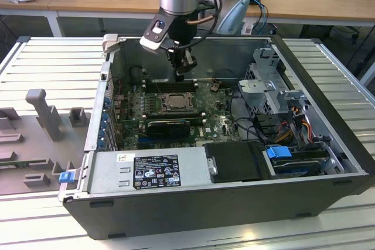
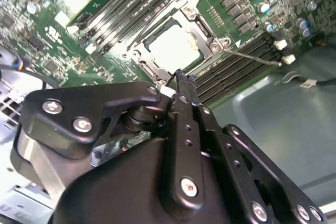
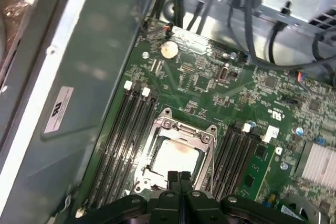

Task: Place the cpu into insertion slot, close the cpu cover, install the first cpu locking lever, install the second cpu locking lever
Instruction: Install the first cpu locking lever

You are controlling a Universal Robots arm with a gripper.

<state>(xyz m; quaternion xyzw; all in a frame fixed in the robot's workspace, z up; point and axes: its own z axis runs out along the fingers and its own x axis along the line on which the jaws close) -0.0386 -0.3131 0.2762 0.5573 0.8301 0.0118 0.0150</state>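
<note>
The cpu (image 3: pixel 177 155) lies pale and flat in the insertion slot (image 2: pixel 137 55) on the green board. The cpu cover (image 3: pixel 182 130) lies down over it as a metal frame, the chip showing through its window. One thin locking lever (image 2: pixel 254 57) sticks out sideways from the socket over the memory slots, unlatched. My gripper (image 1: pixel 184 74) hangs just above the socket's edge with its two black fingers (image 3: pixel 173 178) pressed together and nothing between them. In the second wrist view the gripper (image 2: pixel 177 75) has its tips a little short of the cpu (image 2: pixel 176 45).
Long black memory slots (image 3: pixel 123 140) flank the socket on both sides. The open case has a power supply (image 1: pixel 155 171) at the front and a drive cage with cables (image 1: pixel 281 106) at the exterior view's right. A finned heatsink (image 3: pixel 317 163) sits nearby. A grey fixture (image 1: pixel 44 115) stands outside the case.
</note>
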